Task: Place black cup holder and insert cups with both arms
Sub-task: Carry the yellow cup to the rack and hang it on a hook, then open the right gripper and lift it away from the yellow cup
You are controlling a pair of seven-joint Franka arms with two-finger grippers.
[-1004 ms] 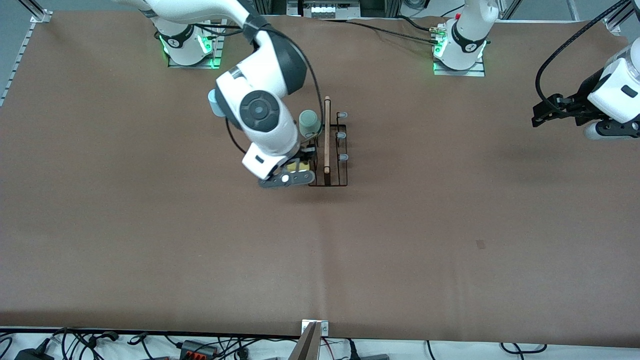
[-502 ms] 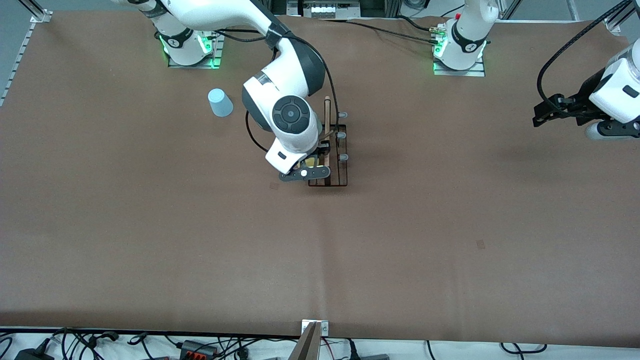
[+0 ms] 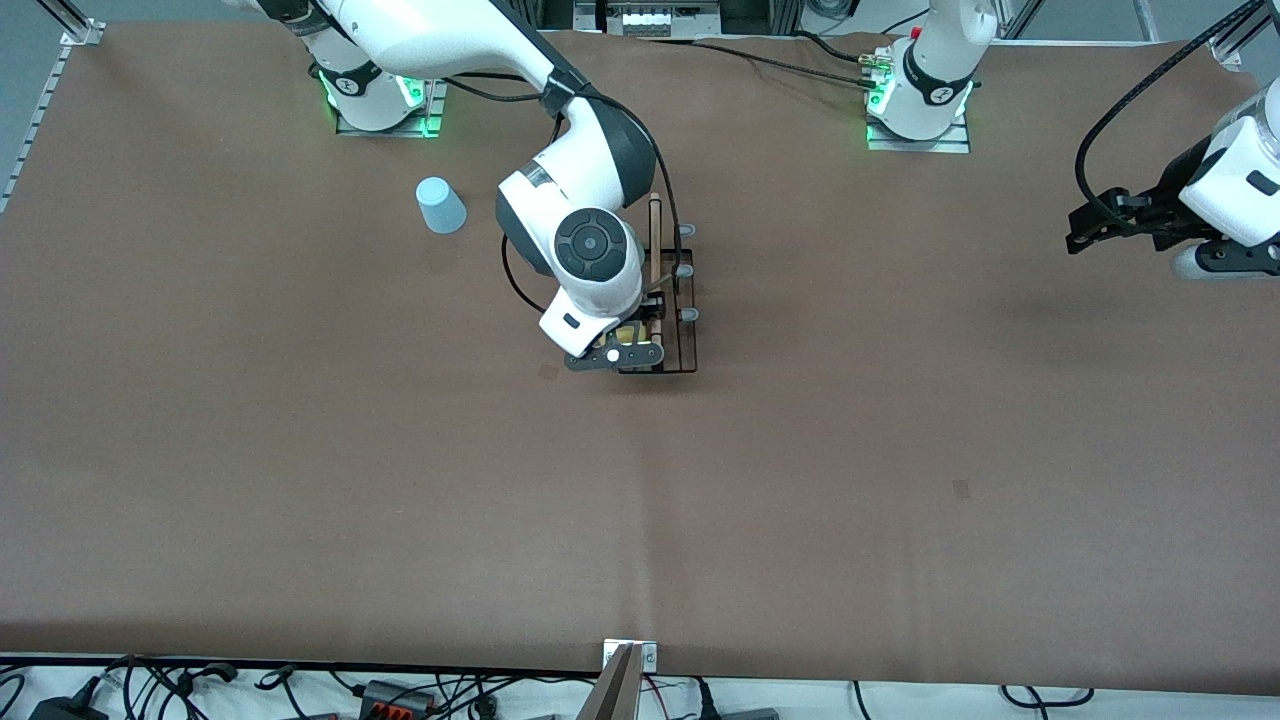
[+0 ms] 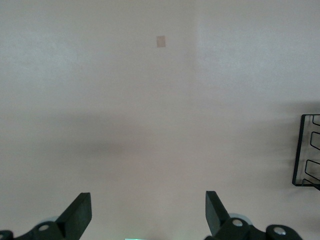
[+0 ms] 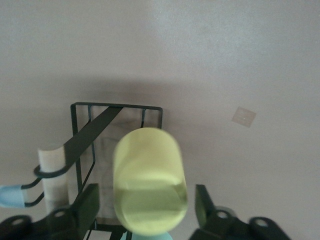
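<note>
The black cup holder stands mid-table with its wooden handle on top. My right gripper hangs over the holder's end nearer the front camera. It is open, with a gap between each finger and the yellow cup. In the right wrist view that cup sits upside down over the rack, between the right gripper's fingers. A light blue cup stands upside down on the table toward the right arm's end. My left gripper waits open over the left arm's end, empty in its own view.
Pale grey-tipped pegs stick out of the holder on the side toward the left arm. A corner of the rack shows in the left wrist view. Brown table cover spreads around the holder.
The right arm has carried the yellow cup over the holder and its fingers have opened off it. The light blue cup is uncovered, and the arm now hides a pale green cup on the rack.
</note>
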